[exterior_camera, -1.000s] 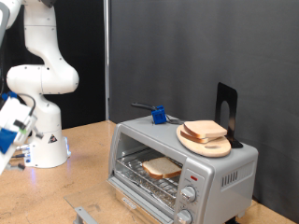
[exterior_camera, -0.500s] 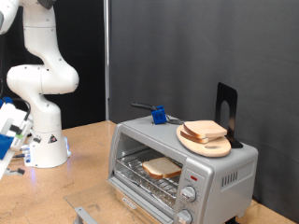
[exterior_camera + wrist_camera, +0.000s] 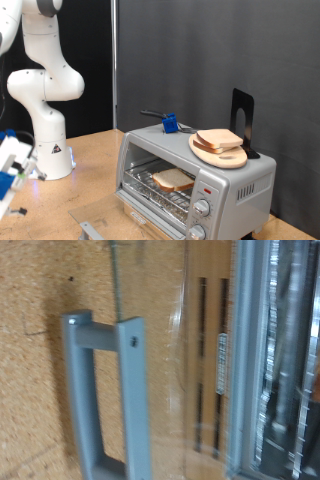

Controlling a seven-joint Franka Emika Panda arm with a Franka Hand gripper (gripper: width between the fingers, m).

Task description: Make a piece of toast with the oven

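Note:
The silver oven (image 3: pixel 236 186) stands at the exterior view's lower right with its glass door folded down. One piece of toast (image 3: pixel 172 180) lies on the wire rack inside. Two more slices rest on a round wooden board (image 3: pixel 226 157) on top of the oven. My gripper (image 3: pixel 10 168) is low at the exterior view's far left edge, well away from the oven, with nothing seen in it. The wrist view shows the door's grey handle (image 3: pixel 105 390) and glass pane (image 3: pixel 200 360) over the wooden table; no fingers show there.
A blue object (image 3: pixel 170 124) with a thin rod and a black stand (image 3: pixel 242 118) sit on the oven's top. The robot's white base (image 3: pixel 52 150) stands on the wooden table (image 3: pixel 90 170) at the left. A dark wall is behind.
My gripper has moved down at the exterior view's left, away from the oven. The oven, its open door and the bread slices have not moved.

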